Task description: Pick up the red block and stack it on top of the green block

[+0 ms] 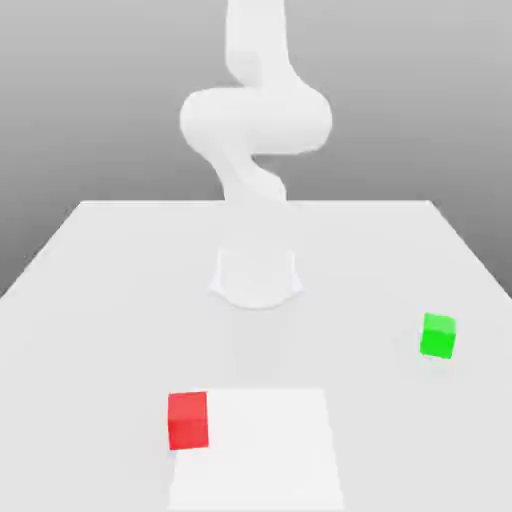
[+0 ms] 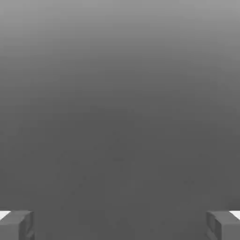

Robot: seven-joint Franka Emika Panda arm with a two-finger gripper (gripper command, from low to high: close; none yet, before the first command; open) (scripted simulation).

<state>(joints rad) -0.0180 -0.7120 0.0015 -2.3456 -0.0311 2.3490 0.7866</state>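
In the exterior view the red block (image 1: 188,420) sits on the table (image 1: 90,270) toward the exterior view's left, well apart from the green block (image 1: 438,335) at the right; a sloppy descent could knock it away. In the hand view the gripper (image 2: 120,225) has its fingers (image 2: 16,225) spread wide and empty, with neither block between them, so closing now would likely catch nothing.

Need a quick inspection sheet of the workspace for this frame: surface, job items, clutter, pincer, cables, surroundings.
Surface: white table, flat, with a brighter white rectangular patch near the front edge.
Job's things: red block sits on the table at the patch's edge toward the exterior view's left; green block sits apart toward the exterior view's right. Not stacked, both untouched.
Clutter: nothing seen.
Pincer: pincer open, fingers wide apart, nothing between them.
Cables: nothing seen.
Surroundings: white arm rising from its base at mid-table; plain grey backdrop.
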